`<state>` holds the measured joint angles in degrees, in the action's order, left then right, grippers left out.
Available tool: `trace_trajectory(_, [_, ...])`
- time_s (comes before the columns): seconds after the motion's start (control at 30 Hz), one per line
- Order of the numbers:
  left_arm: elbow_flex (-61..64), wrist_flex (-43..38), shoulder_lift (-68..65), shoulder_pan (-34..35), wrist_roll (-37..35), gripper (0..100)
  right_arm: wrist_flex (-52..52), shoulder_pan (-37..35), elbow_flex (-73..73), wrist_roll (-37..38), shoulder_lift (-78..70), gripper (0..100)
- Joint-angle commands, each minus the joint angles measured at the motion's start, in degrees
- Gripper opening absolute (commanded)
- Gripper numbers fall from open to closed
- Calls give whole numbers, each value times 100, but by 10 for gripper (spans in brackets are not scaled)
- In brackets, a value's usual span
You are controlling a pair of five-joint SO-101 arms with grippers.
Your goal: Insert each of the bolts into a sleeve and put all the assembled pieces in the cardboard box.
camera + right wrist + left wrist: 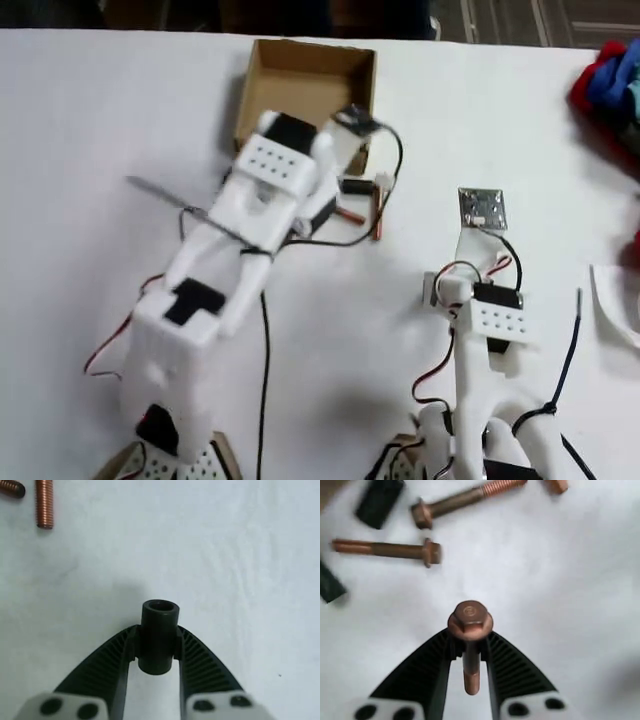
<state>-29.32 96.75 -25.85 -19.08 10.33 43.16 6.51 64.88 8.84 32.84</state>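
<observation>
The left wrist view is giving the close detail that the high view is hiding under the arm. The left gripper (470, 640) is pinching one copper-coloured bolt (470, 621), its jaws narrowed onto the smooth shank. The flanged hex head is sitting just past the ribbed black fingertips (436, 654). Ahead of this gripper, two more bolts are lying flat on the white table (560, 580). One (385, 550) is lying nearer, and the other (465, 500) is lying farther off and showing a threaded end. The tip of a fourth (556, 485) is poking in at the edge. Two matte black sleeves are also lying ahead and to one side, one (380, 502) far and one (329, 585) nearer. The right wrist view is showing the right gripper (157, 645) squeezing one black sleeve (159, 620). The sleeve is a short smooth tube, and its open round bore is facing away from the fingers. Well ahead of it, a threaded copper end (44, 502) and a darker end (11, 487) are lying side by side. The high view is showing the open brown cardboard box (310, 50) at the far side of the table. The left arm (240, 230) is hanging over its near edge, loose bolts (378, 215) are lying just beside the box, and the right arm (490, 330) is standing well apart.
</observation>
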Motion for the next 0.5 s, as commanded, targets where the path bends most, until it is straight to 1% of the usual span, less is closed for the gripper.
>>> trace_trajectory(0.0, [312, -176, 1389, 79, -255, 26, -92, -66, -35, -44, 233, 21])
trace_trajectory(0.1, [1684, -985, 2462, 88, -273, 26, -101, -66, -35, -44, 233, 21])
trace_trajectory(0.23, [4268, -2831, 4413, 88, -237, 25, -101, -75, -26, -44, 286, 21])
trace_trajectory(0.3, [5376, -3727, 5363, 105, -237, 25, -259, -198, 220, -44, 523, 21])
trace_trajectory(0.4, [6404, -4897, 6418, 255, -255, 25, -523, -681, 897, -9, 1349, 21])
trace_trajectory(0.47, [6712, -5371, 6831, 378, -281, 25, -549, -1042, 1354, 0, 2193, 21])
